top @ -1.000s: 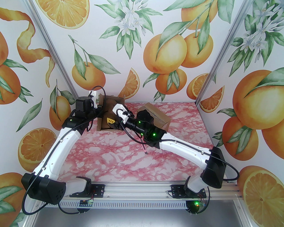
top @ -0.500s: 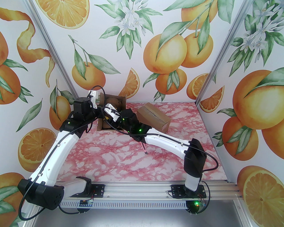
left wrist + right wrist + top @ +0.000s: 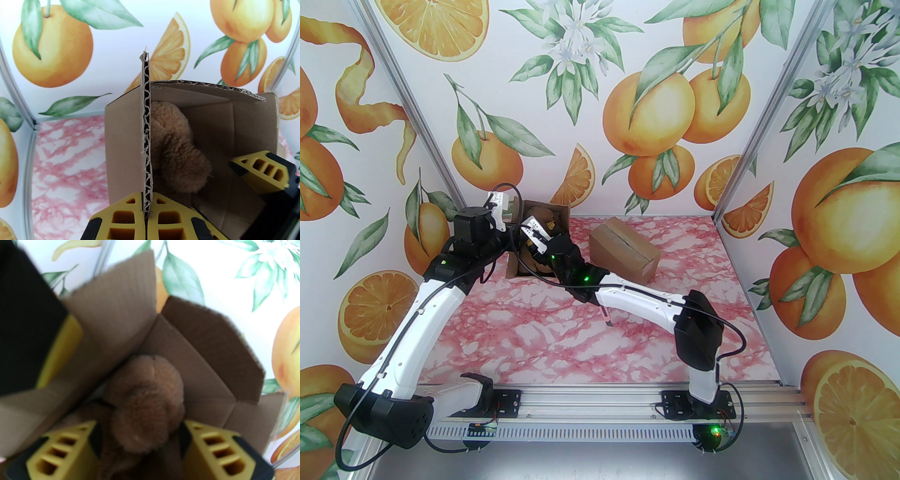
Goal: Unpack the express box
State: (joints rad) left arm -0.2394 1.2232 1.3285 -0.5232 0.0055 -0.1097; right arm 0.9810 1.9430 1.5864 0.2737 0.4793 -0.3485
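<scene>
Two grippers are at the open box (image 3: 253,126). My left gripper (image 3: 147,204) is pressed tight on an upright flap (image 3: 146,117) of it. My right gripper (image 3: 140,427) reaches inside. Its fingers are spread with the brown fuzzy toy (image 3: 147,392) between them, and I cannot tell if they squeeze it. The open box stands at the far left of the pink table (image 3: 581,337), near the back wall. A closed box (image 3: 623,251) sits near it on the right.

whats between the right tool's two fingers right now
A brown plush toy, lying inside the open cardboard box. The right wrist view shows it between the right tool's yellow fingers, which stand apart on either side of it.
</scene>
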